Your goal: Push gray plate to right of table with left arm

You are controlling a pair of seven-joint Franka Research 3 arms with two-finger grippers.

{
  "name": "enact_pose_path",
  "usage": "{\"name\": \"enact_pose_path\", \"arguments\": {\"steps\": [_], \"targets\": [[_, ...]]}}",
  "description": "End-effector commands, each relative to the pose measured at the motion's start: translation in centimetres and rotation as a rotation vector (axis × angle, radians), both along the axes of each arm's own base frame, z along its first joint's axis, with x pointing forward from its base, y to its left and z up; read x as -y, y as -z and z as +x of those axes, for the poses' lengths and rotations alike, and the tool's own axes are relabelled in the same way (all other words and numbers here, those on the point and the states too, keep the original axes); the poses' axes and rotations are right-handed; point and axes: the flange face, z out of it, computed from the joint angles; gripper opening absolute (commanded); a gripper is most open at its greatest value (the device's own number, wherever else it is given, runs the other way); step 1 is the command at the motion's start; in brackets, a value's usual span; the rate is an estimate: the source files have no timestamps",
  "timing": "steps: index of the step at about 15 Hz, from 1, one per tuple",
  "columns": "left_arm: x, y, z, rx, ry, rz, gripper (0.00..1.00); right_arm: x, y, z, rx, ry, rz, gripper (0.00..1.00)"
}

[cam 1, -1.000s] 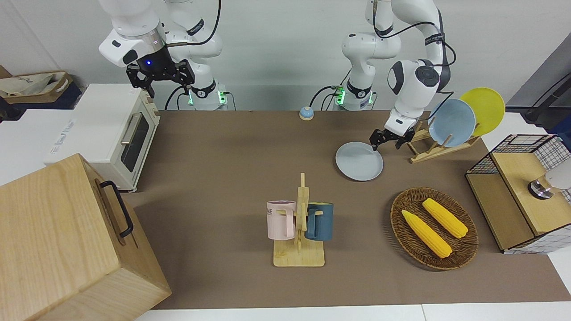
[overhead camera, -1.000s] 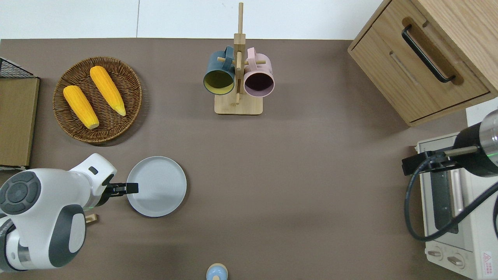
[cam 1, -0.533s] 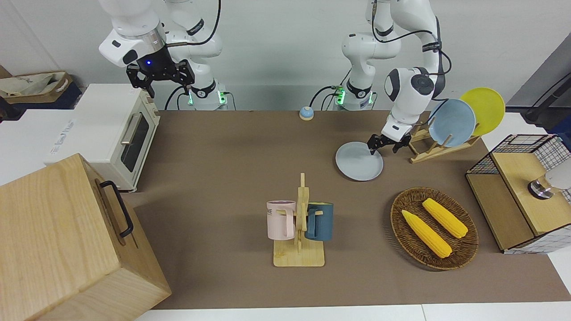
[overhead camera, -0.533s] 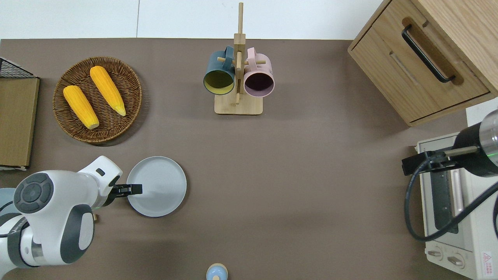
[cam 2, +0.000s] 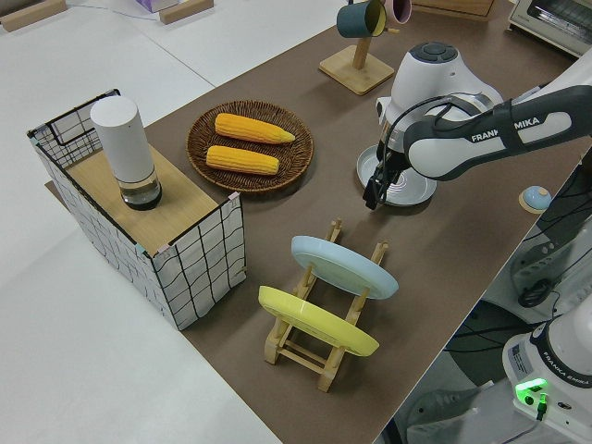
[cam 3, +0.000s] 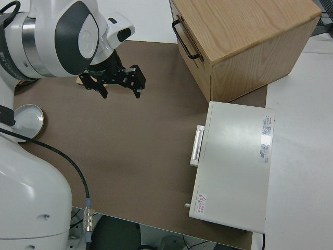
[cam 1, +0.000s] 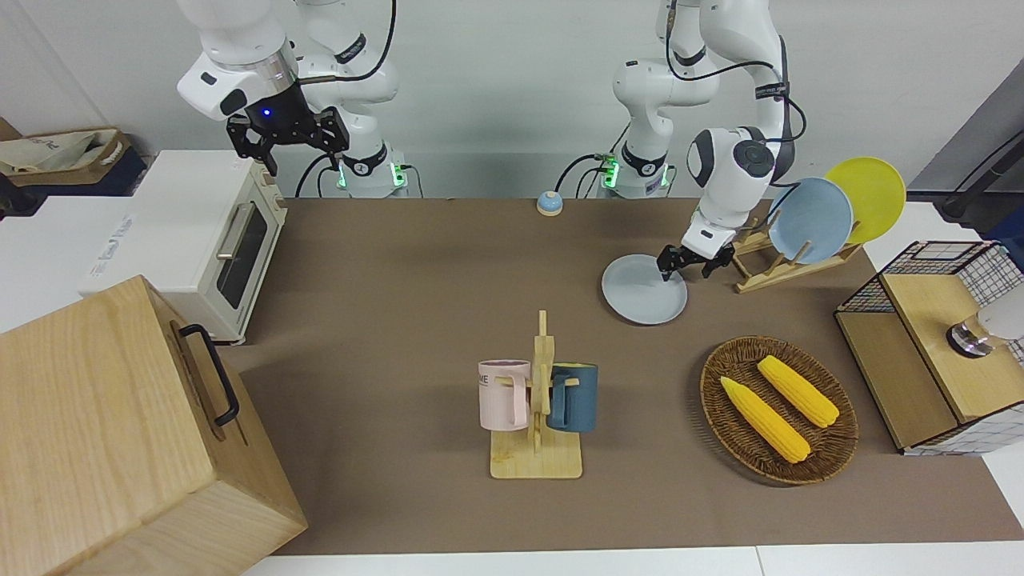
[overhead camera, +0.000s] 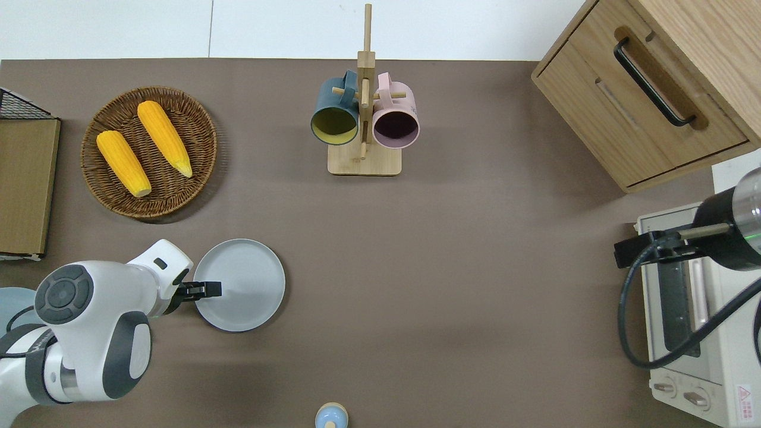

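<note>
Now the left tool (overhead camera: 208, 290) sits over the gray plate's (overhead camera: 247, 285) rim; it is fully open. Pressing there could tip the plate or slip off it.

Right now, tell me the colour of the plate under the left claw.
Pale blue-gray plate; overhead view shows it best.

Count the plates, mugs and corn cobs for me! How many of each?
Plates: 3, the gray plate, a light-blue plate and a yellow plate
Mugs: 2, a pink mug and a dark blue mug
Corn cobs: 2
Total: 7
</note>
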Motion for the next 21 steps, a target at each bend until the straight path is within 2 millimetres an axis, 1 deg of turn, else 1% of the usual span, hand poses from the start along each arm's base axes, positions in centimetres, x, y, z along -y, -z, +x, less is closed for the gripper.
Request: {"name": "enact_pose_path", "arguments": {"steps": [1,5,6,7,8,10,11,13,14,17,18,21], "targets": [[0.67,0.94,-0.47,0.014,0.0,-0.009,1.0,0.17,-0.43,-0.25,-0.004,0.015,0.002,0.983],[0.67,1.14,-0.46,0.011,0.0,-0.008,0.99,0.17,-0.43,-0.25,-0.004,0.015,0.002,0.983],[0.8,1.26,-0.53,0.008,0.001,-0.008,0.96,0.17,-0.43,-0.25,-0.004,0.015,0.002,0.983],[0.67,1.21,-0.47,0.009,-0.002,-0.008,0.87,0.09,-0.43,-0.26,-0.004,0.014,0.002,0.983],[0.66,1.27,-0.52,0.007,-0.003,-0.008,0.76,0.17,-0.43,-0.25,-0.004,0.015,0.002,0.983],[0.66,1.27,-0.51,0.012,-0.011,-0.008,0.59,0.09,-0.43,-0.26,-0.004,0.015,0.001,0.983],[0.64,1.53,-0.73,0.009,-0.011,-0.008,0.55,0.09,-0.43,-0.26,-0.004,0.014,0.002,0.983],[0.63,1.59,-0.75,0.018,-0.012,-0.008,0.49,0.17,-0.43,-0.25,-0.004,0.017,0.001,0.983],[0.63,1.59,-0.75,0.018,-0.012,-0.008,0.4,0.09,-0.43,-0.26,-0.004,0.014,0.002,0.983],[0.63,1.66,-0.76,0.017,-0.01,-0.008,0.07,0.17,-0.43,-0.25,-0.004,0.015,0.002,0.983],[0.63,1.59,-0.75,0.018,-0.009,-0.008,0.0,0.09,-0.43,-0.26,-0.004,0.015,0.001,0.983],[0.63,1.66,-0.76,0.017,-0.006,-0.008,0.0,0.09,-0.43,-0.26,-0.004,0.014,0.002,0.983]]}}
